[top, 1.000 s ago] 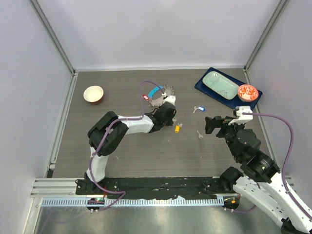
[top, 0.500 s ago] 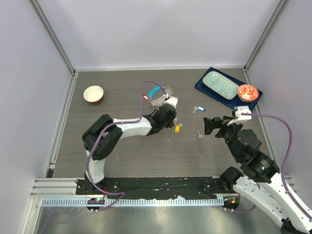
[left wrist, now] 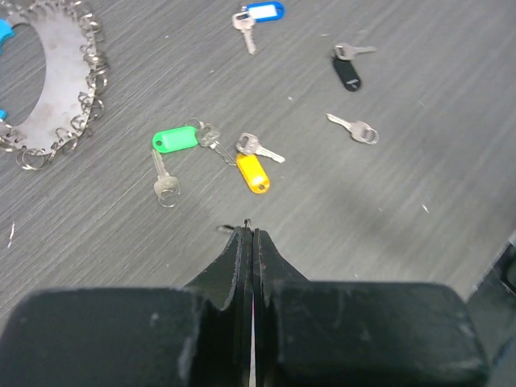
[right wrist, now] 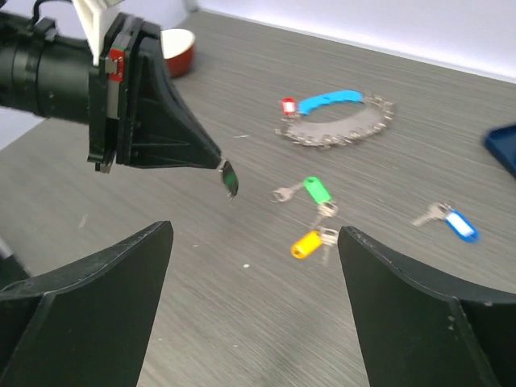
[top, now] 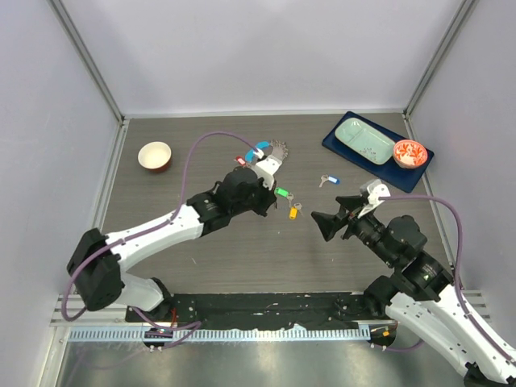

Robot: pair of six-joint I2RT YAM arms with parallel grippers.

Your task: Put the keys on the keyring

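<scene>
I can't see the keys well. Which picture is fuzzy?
Right wrist view: the keys look soft, and the fingers of the right gripper are dark blurs. Left wrist view: keys crisp, only the left gripper near the lens is blurred.

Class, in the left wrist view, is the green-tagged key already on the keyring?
No, the green-tagged key lies on the table, apart from the keyring.

White bowl (top: 155,153) at left; green dish (top: 364,139) and orange bowl (top: 409,152) on blue tray (top: 416,177).
</scene>
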